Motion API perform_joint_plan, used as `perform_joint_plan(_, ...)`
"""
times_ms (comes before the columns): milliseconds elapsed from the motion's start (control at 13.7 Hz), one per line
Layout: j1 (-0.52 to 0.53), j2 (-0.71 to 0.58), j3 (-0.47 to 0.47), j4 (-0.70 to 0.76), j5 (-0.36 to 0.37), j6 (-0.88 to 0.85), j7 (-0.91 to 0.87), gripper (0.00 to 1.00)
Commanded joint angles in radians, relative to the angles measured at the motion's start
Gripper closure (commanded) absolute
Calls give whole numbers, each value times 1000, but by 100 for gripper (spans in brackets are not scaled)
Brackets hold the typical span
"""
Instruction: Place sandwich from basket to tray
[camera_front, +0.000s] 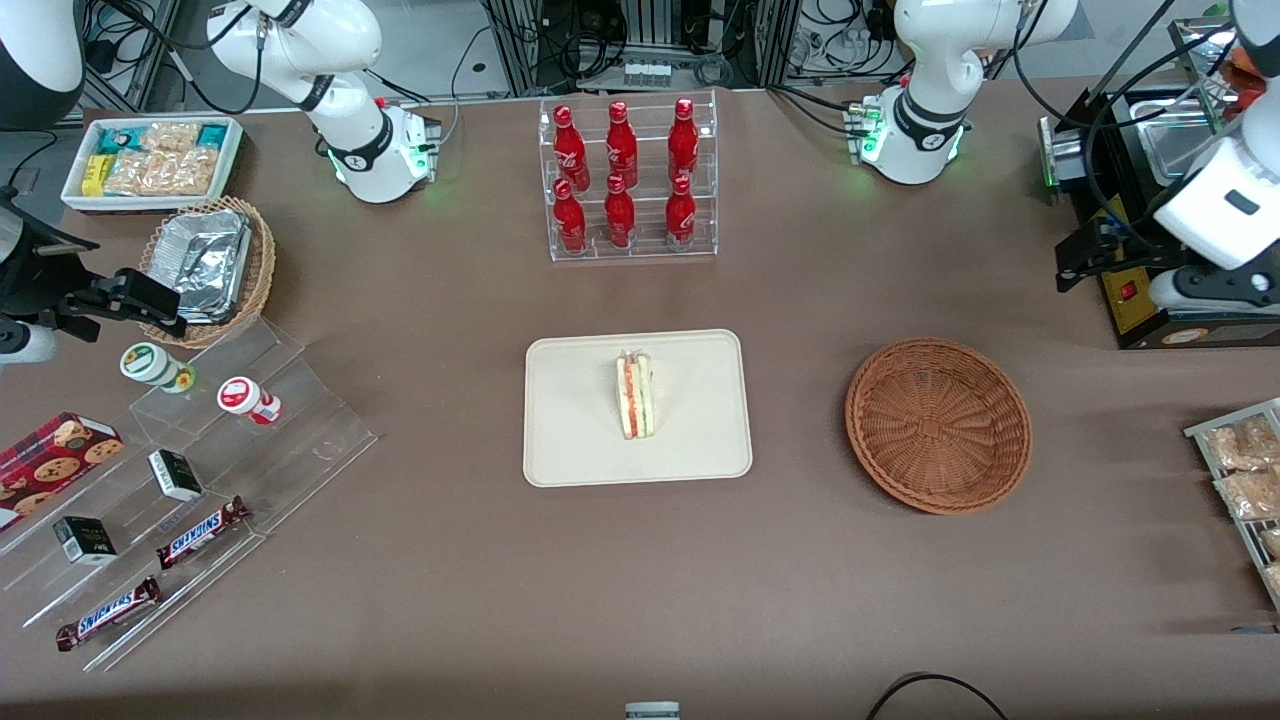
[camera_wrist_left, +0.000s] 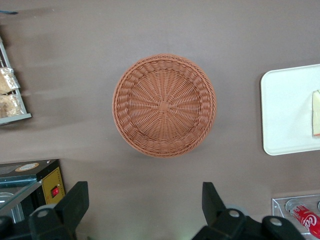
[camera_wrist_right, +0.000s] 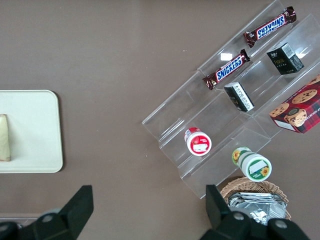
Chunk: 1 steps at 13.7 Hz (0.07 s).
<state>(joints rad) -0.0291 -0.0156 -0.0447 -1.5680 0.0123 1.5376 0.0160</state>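
Front view shows the sandwich (camera_front: 636, 396) lying on the tray (camera_front: 570, 440) at mid-desk, well apart from the basket (camera_front: 938, 424), which sits toward the working arm's end. Left wrist view has the tool (camera_wrist_left: 145, 210) above the desk near the basket, its fingers (camera_wrist_left: 75, 202) spread wide and holding nothing.

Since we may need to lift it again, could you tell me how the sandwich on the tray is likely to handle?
The sandwich stands on a narrow edge on the tray, so a sideways push would probably tip it. Its soft bread and filling likely squash under a firm grip. The clear wrap may be slippery. The gripper is open above the table beside the empty basket.
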Motion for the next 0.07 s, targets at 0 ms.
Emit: perform_joint_plan(0, -12, 13, 19, 36, 6, -19, -8, 0)
